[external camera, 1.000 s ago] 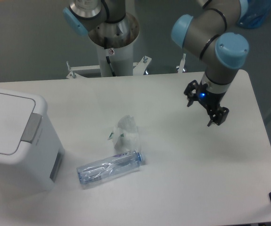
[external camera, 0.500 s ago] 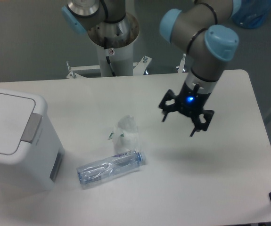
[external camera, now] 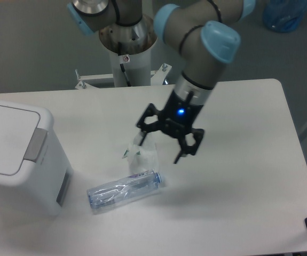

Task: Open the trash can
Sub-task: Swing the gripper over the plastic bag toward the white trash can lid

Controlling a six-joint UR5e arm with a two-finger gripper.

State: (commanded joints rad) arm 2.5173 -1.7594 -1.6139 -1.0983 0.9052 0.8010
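The trash can (external camera: 20, 157) sits at the left edge of the frame, about halfway down, on the white table (external camera: 249, 176). It's a big white boxy bin with rounded corners, and its flat lid is down, so it's shut. There's a grey rectangular tab (external camera: 34, 145) on the rim, on the side facing the middle of the table.

The gripper (external camera: 160, 150) is hanging over the table around the centre of the frame, well apart from the bin. Its two black fingers (external camera: 145, 129) are spread wide with nothing between them, so it's clearly not holding anything. A blue light glows on the wrist just above the fingers. The arm comes down from the top of the frame, grey tubes with light blue joint caps, and its base column stands just behind the far edge of the table in the upper middle.

Right under and a bit left of the gripper there's a crumpled white plastic bag or wrapper (external camera: 142, 154) lying on the table; one finger overlaps it in the picture, but I can't tell if it's actually touching. Just below that, in the lower centre, a clear plastic bottle (external camera: 124, 190) lies on its side with its cap end pointing right. The bottle is near the bin's lower right corner but not touching it.
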